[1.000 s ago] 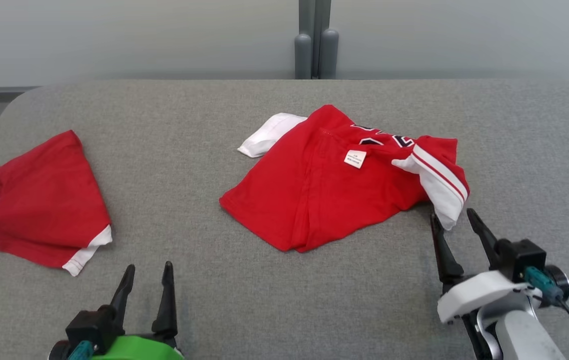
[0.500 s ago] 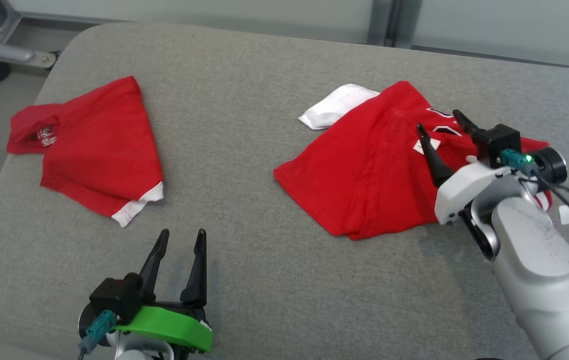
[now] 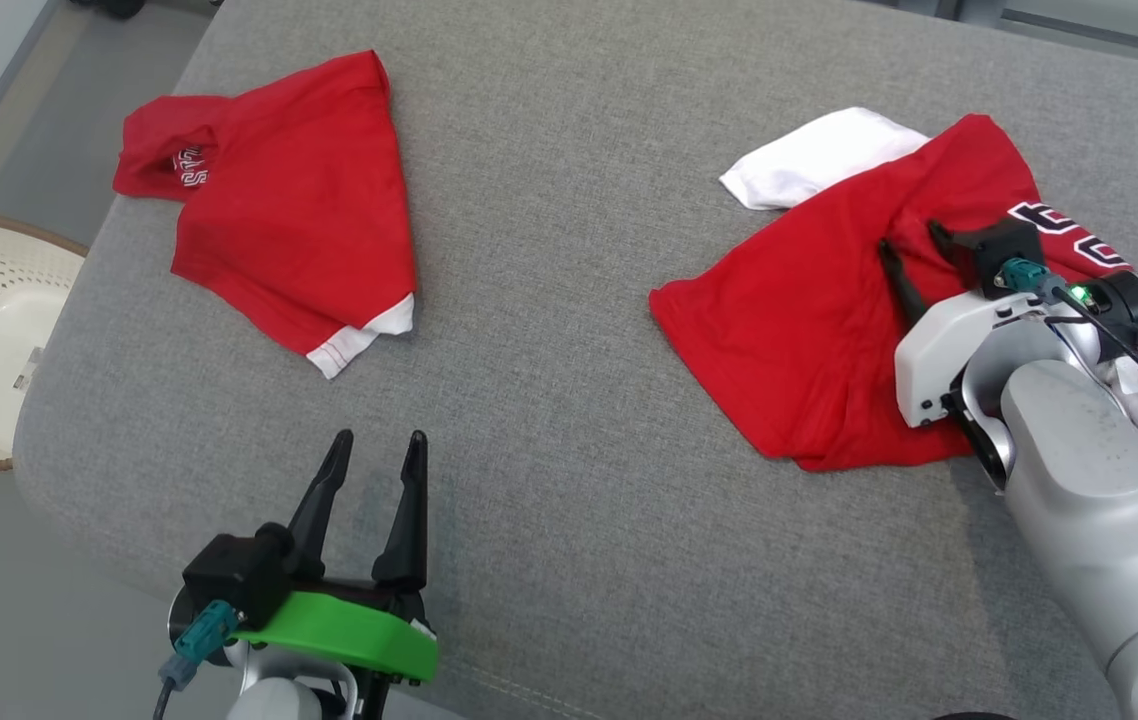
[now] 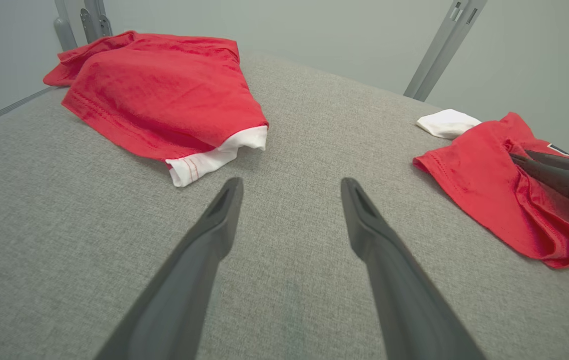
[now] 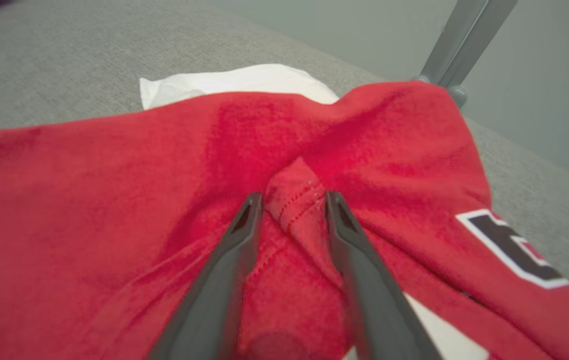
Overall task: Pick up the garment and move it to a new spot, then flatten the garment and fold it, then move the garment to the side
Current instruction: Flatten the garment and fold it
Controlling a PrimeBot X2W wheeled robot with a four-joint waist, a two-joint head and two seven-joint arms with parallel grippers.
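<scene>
Red jersey garment (image 3: 799, 330), a soft knit with white sleeves and dark lettering, lies rumpled on the right half of the grey fabric-covered desk (image 3: 569, 430). Nearest, at the desk's near edge, the left pincer (image 3: 381, 437) hovers over bare desk with its jaws spread wide and nothing in them. Further in, over the desk's right half, the right pincer (image 5: 293, 196) is down on the garment's middle. Its jaws are drawn partway together with a stitched ridge of red cloth puckered up between them; whether they have truly bitten I cannot tell.

From where I stand the cloth looks light and limp. It will likely sag and trail when lifted, and a single layer might slip out of smooth fingers. A seam or hem, where the cloth is doubled, seems the better hold, and that ridge appears to be one.

Beyond, toward the desk's far side, the garment's white sleeve (image 3: 819, 155) pokes out. On the desk's far left lies a second red shirt (image 3: 299, 230), well apart.
</scene>
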